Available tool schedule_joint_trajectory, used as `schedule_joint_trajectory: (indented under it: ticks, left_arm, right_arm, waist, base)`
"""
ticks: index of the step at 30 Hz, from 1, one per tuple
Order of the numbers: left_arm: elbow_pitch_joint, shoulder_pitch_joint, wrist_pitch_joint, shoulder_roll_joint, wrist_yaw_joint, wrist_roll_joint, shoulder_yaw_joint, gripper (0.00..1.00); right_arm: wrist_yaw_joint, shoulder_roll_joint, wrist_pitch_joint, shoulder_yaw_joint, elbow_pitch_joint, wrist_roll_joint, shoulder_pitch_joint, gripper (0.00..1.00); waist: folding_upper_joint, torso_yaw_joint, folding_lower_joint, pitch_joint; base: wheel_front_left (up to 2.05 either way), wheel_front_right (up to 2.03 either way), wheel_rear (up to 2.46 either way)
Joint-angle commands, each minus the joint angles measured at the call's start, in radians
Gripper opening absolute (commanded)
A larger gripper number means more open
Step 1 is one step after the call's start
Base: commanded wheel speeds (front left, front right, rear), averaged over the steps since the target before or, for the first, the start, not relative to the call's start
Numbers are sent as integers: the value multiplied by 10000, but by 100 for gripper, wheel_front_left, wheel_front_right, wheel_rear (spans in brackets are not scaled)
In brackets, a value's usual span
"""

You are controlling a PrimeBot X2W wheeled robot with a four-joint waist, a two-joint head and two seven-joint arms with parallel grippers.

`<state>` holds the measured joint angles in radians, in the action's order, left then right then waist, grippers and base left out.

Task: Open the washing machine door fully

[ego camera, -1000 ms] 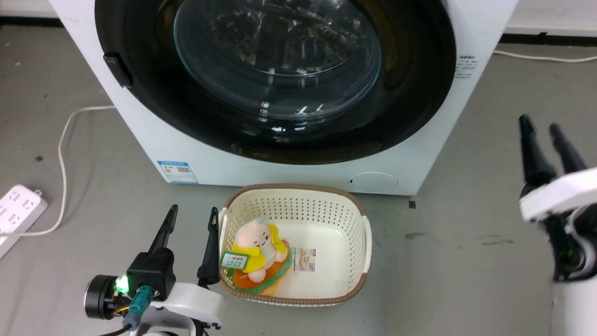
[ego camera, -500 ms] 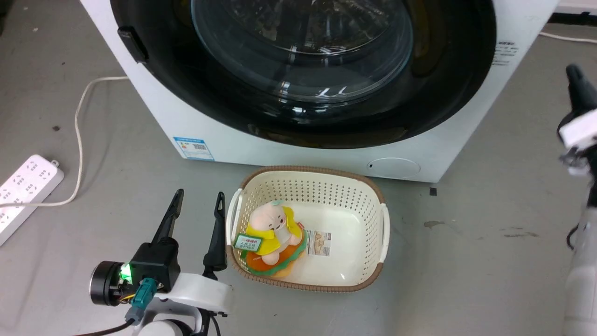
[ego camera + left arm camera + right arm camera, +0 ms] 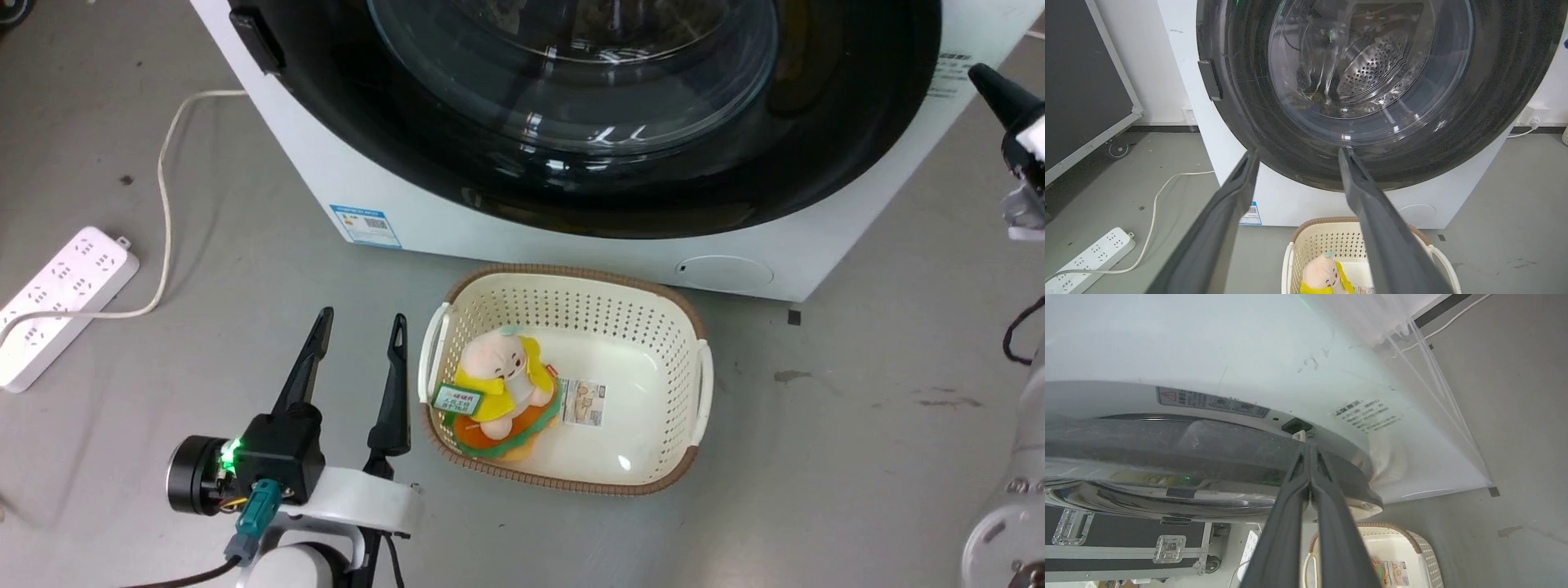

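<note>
Glossy black is most of the head view's top: the washing machine door (image 3: 857, 122) stands slightly ajar on the white washing machine (image 3: 506, 241), with its handle tab (image 3: 257, 41) at the upper left. The whole picture has slid since a second ago, so the camera moved. The blue sticker (image 3: 366, 224) and the cream basket (image 3: 571, 273) sit further right in frame but keep the same spots relative to each other. The plush toy (image 3: 502, 380) is lying in the basket. The left gripper (image 3: 355, 359) is at the lower left beside the basket, fingers spread, same as before. The real change is the right gripper (image 3: 998, 91). It was out over the floor to the right of the machine, and now it's up at the right edge, next to the machine's right side.

In the left wrist view the left gripper (image 3: 1298, 153) has its fingers wide apart with nothing between them. It points at the door (image 3: 1494, 102), and the steel drum (image 3: 1372, 69) shows through the glass. The power strip (image 3: 1090, 257) is on the floor at the lower left.

In the right wrist view the right gripper (image 3: 1309, 446) has its fingers pressed together. The tips are right at the door (image 3: 1167, 445) rim, just below a small black block (image 3: 1296, 425) on the white front. I can't tell if they're touching.
</note>
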<state>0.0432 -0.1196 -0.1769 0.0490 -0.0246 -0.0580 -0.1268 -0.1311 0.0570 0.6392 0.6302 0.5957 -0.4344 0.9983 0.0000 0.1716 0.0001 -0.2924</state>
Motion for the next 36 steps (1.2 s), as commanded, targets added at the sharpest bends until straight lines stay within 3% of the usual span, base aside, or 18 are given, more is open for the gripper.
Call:
schedule_joint_trajectory:
  ticks: [1, 18, 27, 36]
  left_arm:
    - [50, -148, -90, 9, -53, -55, -61, 100]
    - [155, -450, -445, 10, -205, -216, -408, 100]
    - [195, -592, -633, 11, -277, -271, -559, 100]
    - [53, -354, -821, 12, -256, -194, -548, 100]
  right_arm:
    - [1, 35, 165, 176, 173, -11, 373, 0]
    - [2, -56, 2604, 2134, 1111, 509, 2470, 0]
    - [3, -63, 3804, 2189, 1451, 393, 2465, 0]
    - [4, -67, 4894, 2553, 1834, -401, 1931, 0]
  waist:
    - [0, 40, -1, -44]
    - [0, 575, -1, -555]
    - [0, 751, -1, -636]
    - [0, 722, -1, 72]
  base:
    - [0, 0, 0]
    - [0, 0, 0]
    - [0, 0, 0]
    - [0, 0, 0]
